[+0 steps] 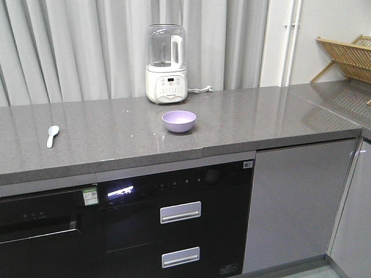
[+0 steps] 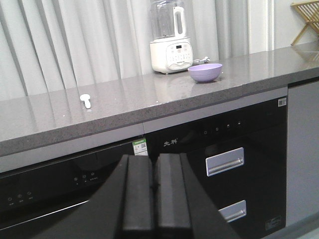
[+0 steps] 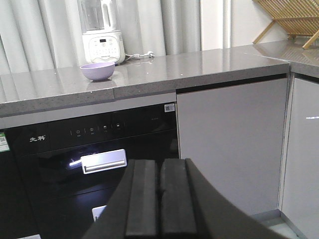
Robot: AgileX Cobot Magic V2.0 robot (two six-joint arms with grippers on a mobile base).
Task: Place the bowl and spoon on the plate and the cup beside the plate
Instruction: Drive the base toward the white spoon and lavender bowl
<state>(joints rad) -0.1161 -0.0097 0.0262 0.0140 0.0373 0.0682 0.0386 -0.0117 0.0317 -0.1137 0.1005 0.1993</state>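
Note:
The lavender bowl (image 1: 178, 121) stands upright on the grey countertop (image 1: 261, 116), in front of a blender; it also shows in both wrist views as the bowl (image 2: 205, 72) and the bowl (image 3: 97, 71). The pale spoon (image 1: 52, 135) lies far to the left on the counter, seen small as the spoon (image 2: 86, 101). Plate and cup are out of view. My left gripper (image 2: 155, 191) and right gripper (image 3: 159, 196) hang in front of the cabinets, higher than the counter edge, both shut with nothing between the pads.
A white blender (image 1: 166, 63) stands at the back by the curtain, its cord (image 1: 200, 90) trailing right. A wooden rack (image 1: 348, 58) sits on the right side counter. Black appliances with silver drawer handles (image 1: 180, 212) fill the front below the counter.

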